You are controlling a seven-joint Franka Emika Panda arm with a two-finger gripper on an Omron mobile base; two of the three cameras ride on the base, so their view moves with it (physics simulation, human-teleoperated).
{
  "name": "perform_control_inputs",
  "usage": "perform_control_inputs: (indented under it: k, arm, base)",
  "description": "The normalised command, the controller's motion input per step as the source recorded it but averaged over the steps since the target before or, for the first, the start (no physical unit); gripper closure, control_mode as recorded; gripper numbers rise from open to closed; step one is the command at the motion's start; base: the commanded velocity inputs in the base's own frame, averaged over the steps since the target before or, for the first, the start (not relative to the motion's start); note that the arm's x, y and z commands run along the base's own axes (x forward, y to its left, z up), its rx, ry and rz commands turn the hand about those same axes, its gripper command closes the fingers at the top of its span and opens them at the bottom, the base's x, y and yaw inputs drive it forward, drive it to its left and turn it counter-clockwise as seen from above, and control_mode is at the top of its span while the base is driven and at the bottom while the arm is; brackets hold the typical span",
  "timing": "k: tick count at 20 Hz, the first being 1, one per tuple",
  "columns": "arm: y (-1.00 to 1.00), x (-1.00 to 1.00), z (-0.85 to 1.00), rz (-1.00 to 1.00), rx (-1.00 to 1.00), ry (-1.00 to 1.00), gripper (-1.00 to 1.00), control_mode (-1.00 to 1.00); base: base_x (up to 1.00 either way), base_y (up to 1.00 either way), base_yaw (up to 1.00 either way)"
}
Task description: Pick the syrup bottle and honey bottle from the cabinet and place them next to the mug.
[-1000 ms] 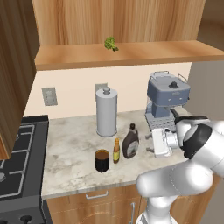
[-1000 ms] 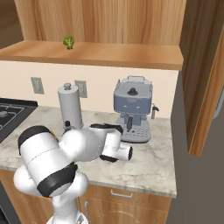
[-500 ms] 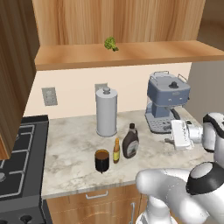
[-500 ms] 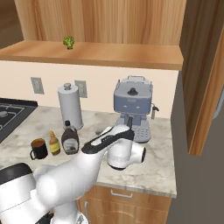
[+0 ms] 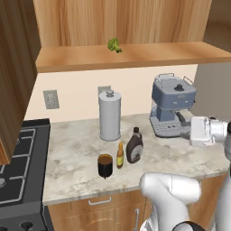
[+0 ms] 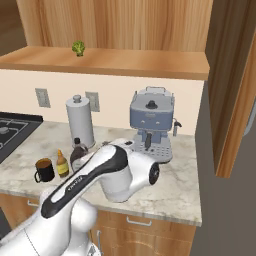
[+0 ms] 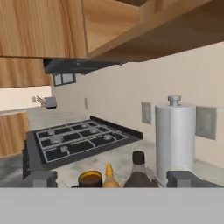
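Bottles stand placed: syrup bottle (image 5: 134,146) at 3 o'clock of honey bottle (image 5: 120,155), beside mug (image 5: 105,165). Pincer (image 7: 113,178) gapes wide, empty; retreating should stay high, clear.

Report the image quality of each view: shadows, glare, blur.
Left base view: sharp, even light, faint shadows under the mug and syrup bottle, no glare. Right base view: crisp, though the arm hides part of the counter. Hand view: softer, with the honey bottle cut off at the bottom.
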Motion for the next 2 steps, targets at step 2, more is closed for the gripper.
perform_control_inputs:
  k: [2]
  arm:
    - [0.07, -0.64, 0.84, -0.24, -0.09, 0.19, -1.0, -1.0]
  base:
    - [0.0, 0.0, 0.0]
